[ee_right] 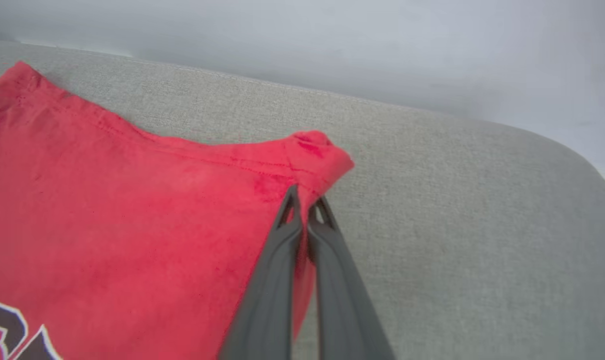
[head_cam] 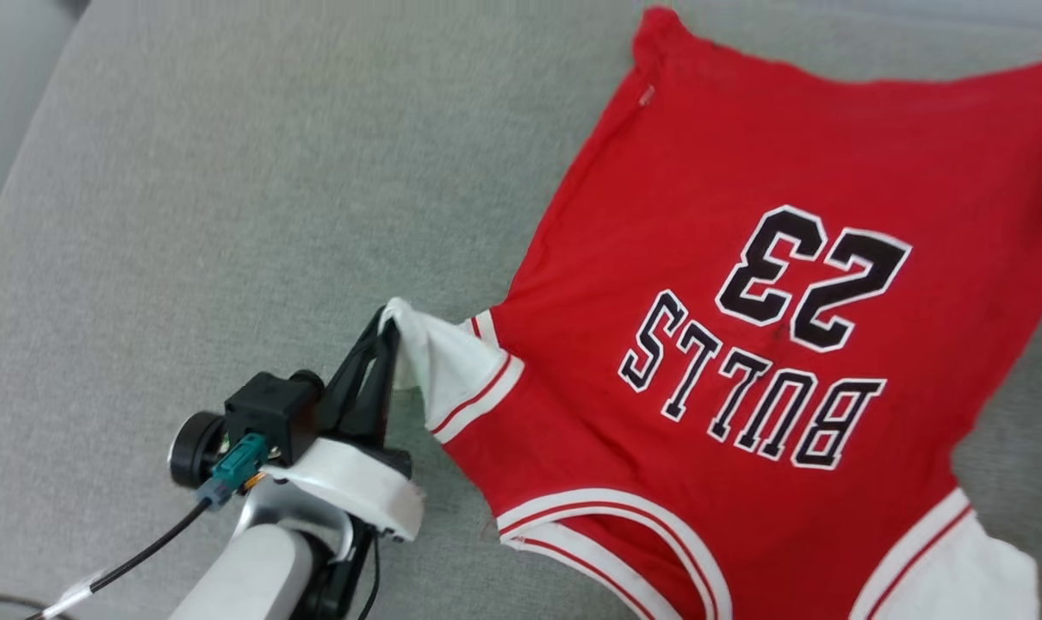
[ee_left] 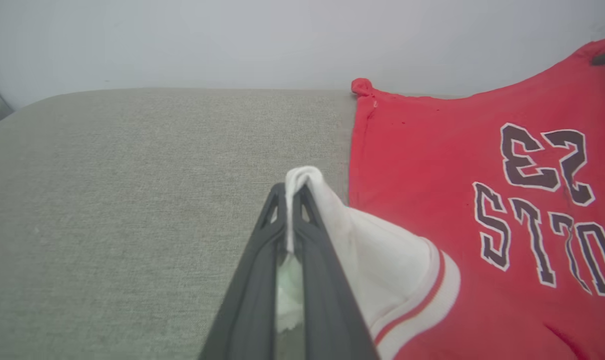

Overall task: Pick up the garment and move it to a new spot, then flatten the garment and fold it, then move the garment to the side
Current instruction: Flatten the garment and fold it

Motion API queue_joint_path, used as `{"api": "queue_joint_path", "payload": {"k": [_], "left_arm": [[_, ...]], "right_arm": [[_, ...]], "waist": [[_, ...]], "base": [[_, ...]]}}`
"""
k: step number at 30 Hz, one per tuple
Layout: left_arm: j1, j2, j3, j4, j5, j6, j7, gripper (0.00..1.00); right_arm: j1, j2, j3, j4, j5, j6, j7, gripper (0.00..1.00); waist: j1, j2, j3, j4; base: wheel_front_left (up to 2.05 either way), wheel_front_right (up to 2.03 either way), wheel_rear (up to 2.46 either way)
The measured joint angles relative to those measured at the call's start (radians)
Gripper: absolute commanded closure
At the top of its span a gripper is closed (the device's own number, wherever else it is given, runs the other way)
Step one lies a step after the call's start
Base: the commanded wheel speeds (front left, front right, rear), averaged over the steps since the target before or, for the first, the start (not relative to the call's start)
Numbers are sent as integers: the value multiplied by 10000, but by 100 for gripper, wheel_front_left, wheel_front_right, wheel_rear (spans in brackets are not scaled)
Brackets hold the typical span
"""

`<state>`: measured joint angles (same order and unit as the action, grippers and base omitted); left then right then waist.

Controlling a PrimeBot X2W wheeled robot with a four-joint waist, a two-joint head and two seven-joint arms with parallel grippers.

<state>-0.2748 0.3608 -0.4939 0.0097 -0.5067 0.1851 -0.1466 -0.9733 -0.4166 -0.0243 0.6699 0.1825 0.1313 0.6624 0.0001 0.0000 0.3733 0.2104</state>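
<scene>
The garment (head_cam: 745, 198) is a bright red jersey with black-and-white letters and numbers, lying spread on a grey cushion, print upside down in the head view. My left gripper (head_cam: 389, 325) is shut on its white red-striped sleeve panel (head_cam: 452, 370) at the lower left. In the left wrist view the dark fingers (ee_left: 277, 240) pinch the white cloth (ee_left: 382, 255), which bunches over the tips of my left gripper (ee_left: 293, 192). My right gripper (ee_right: 305, 205) is shut on the red hem corner (ee_right: 317, 150) of the garment (ee_right: 132, 210), which puckers above the fingertips.
The grey fabric cushion (head_cam: 228, 215) stretches bare to the left of the jersey and beyond its right corner (ee_right: 457, 225). A pale wall (ee_left: 232, 40) rises behind the cushion's far edge. A black cable (head_cam: 142, 551) trails from my left wrist.
</scene>
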Motion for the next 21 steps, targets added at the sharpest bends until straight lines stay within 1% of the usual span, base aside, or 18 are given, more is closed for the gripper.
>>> {"api": "queue_joint_path", "payload": {"k": [3,6,8,9,10,12,13,15,18,20,21], "left_arm": [[437,190,209,165,-157,192,48,100],[914,382,410,297,-324,395,130,100],[1219,504,579,384,-472,535,174,100],[1219,504,579,384,-472,535,174,100],[1453,566,708,414,-552,658,192,100],[1647,690,794,439,-606,742,196,100],[1748,734,836,464,-617,780,199,100],[1941,811,901,527,-700,815,201,100],[2175,855,951,579,-782,920,211,100],[2275,840,940,579,-794,978,240,100],[2293,828,940,579,-811,980,247,100]], "right_arm": [[1053,-345,564,-788,407,0,232,100],[2660,-780,773,-1674,899,0,830,100],[3942,-955,721,-2366,1212,0,1275,100],[3942,-955,721,-2366,1212,0,1275,100],[5395,-1081,516,-2968,1515,0,1975,100],[6877,-1060,161,-3624,1703,0,2468,100],[7550,-993,-65,-3988,1795,0,2692,100],[8714,-644,-499,-4669,1916,0,3099,100],[10414,102,-1009,-5469,1937,0,3785,100],[11231,640,-1281,-5921,1910,0,4165,100],[11517,943,-1396,-6161,1914,-2,4211,96]], "waist": [[0,0,-546,-306],[-1,0,-1088,-681],[-2,0,-1425,-965],[-2,0,-1425,-965],[-2,0,-1746,-1220],[-3,0,-2008,-1494],[-3,0,-2125,-1632],[-3,0,-2325,-1883],[-3,0,-2584,-2196],[-4,0,-2705,-2370],[-4,0,-2753,-2439]], "base": [[0,0,0],[0,0,0],[0,0,0],[0,0,0],[0,0,0],[0,0,0],[0,0,0],[0,0,0],[0,0,0],[0,0,0],[0,0,0]]}}
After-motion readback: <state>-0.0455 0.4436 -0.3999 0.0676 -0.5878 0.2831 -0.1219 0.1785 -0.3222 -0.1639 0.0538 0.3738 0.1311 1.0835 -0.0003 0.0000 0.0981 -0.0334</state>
